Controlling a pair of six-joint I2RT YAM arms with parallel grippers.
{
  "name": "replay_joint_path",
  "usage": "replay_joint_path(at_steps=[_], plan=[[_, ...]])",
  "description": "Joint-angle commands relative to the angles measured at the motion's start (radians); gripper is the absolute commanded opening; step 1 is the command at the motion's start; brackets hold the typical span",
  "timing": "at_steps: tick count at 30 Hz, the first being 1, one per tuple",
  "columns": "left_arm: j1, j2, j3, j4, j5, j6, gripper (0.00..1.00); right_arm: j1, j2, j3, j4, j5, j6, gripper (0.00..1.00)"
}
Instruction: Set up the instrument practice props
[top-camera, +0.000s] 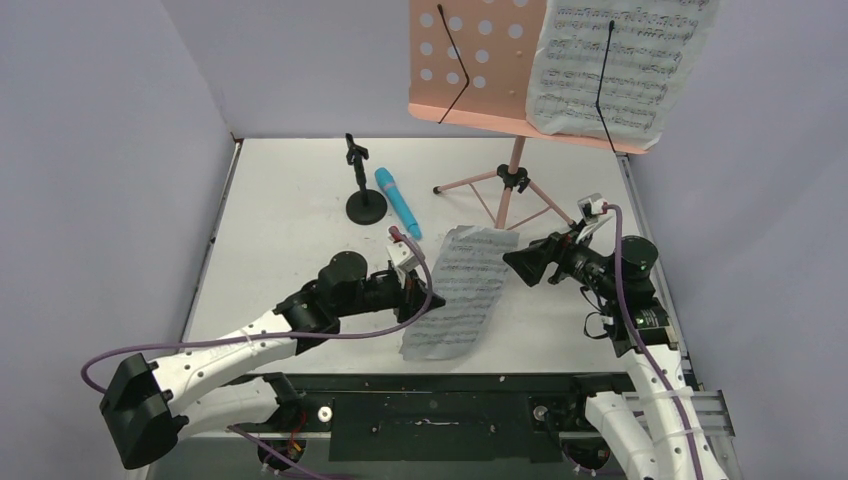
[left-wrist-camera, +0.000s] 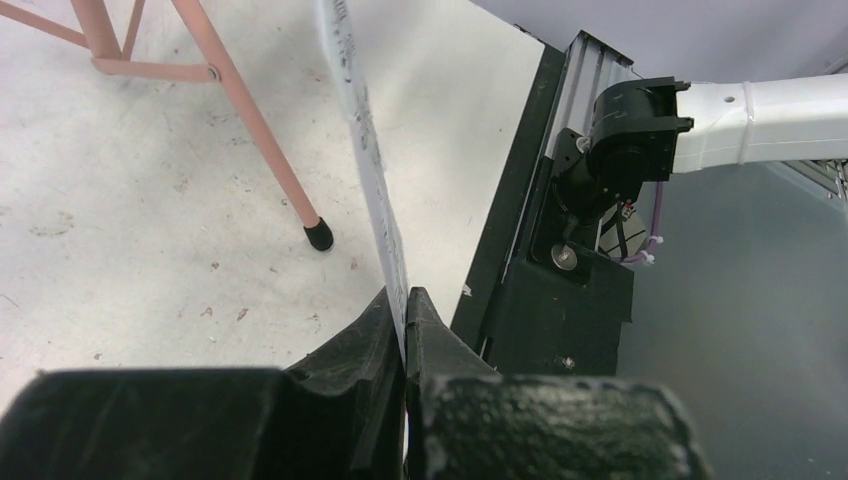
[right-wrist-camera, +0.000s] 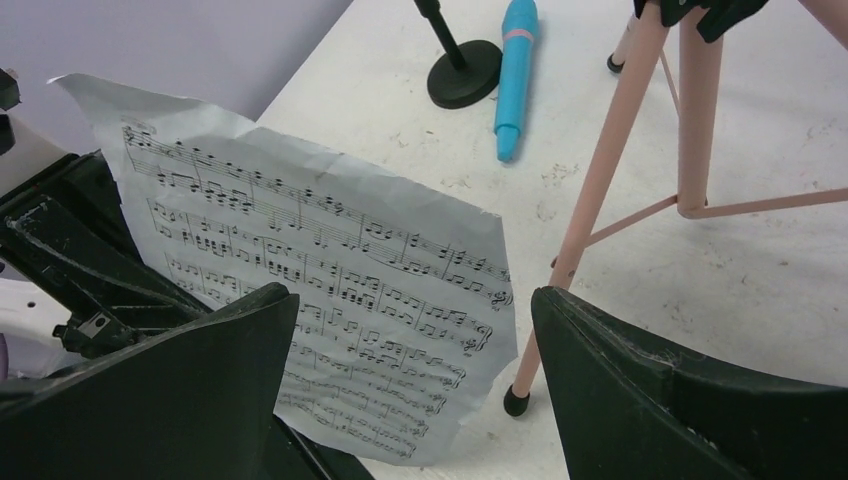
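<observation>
Sheet-music page (top-camera: 462, 290), pinched edge-on in closed left gripper (left-wrist-camera: 405, 300), upright over table (top-camera: 280, 240) front. Right gripper (right-wrist-camera: 412, 300), jaws wide, empty, facing that page. Blue microphone (top-camera: 398, 202) lies beside mic stand (top-camera: 365, 205).

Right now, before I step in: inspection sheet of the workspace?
surface: white table, scuffed and speckled.
job's things: pink music stand upright at the back, one page on its desk; second page held up off the table; blue microphone lying beside the black mic stand.
clutter: nothing seen.
fingers: left fingers shut on the second page's edge; right fingers open, close to that page.
cables: purple cables along both arms, loose loop by the left base.
surroundings: plain grey walls on three sides.
</observation>
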Motion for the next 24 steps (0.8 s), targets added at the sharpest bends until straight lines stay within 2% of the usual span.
replay_joint_path(at_steps=[1, 4, 13, 19, 24], plan=[[-0.003, -0.068, 0.009, 0.017, -0.004, 0.038, 0.00, 0.008, -0.020, 0.049, 0.078, -0.048, -0.011, 0.90], [-0.004, -0.121, -0.017, 0.045, -0.055, 0.018, 0.00, 0.008, -0.023, 0.022, 0.110, -0.059, 0.024, 0.90], [-0.004, -0.310, -0.119, 0.217, -0.125, -0.097, 0.00, 0.010, -0.063, -0.138, 0.405, -0.151, 0.217, 0.90], [-0.003, -0.394, -0.164, 0.369, -0.088, -0.186, 0.00, 0.045, -0.056, -0.181, 0.591, -0.214, 0.322, 0.90], [-0.003, -0.398, -0.131, 0.383, -0.026, -0.214, 0.00, 0.151, -0.022, -0.177, 0.643, -0.207, 0.322, 0.90]])
